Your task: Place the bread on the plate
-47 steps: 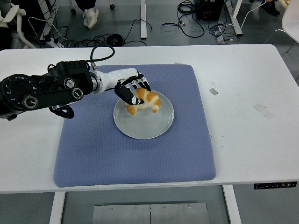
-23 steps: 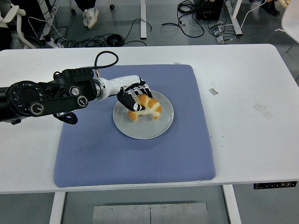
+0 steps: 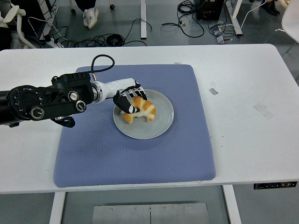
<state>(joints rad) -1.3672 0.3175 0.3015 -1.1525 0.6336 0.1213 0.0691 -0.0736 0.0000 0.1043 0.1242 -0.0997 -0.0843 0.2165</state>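
Note:
A golden croissant-shaped bread [image 3: 141, 111] lies on the left half of a round grey plate [image 3: 155, 128], which sits on a blue mat [image 3: 140, 158]. My left hand [image 3: 127, 100] reaches in from the left and sits over the bread's left end, with its black fingers [image 3: 131, 108] curled around it. The bread's right end pokes out free over the plate. My right arm does not show.
The white table [image 3: 247, 84] carries small tape marks at the right. Cables and chair legs lie on the floor beyond the far edge. My left forearm [image 3: 42, 100] stretches across the mat's left edge.
My left hand has pulled back to the left and lower, bringing the bread down from the plate's upper middle to its left half.

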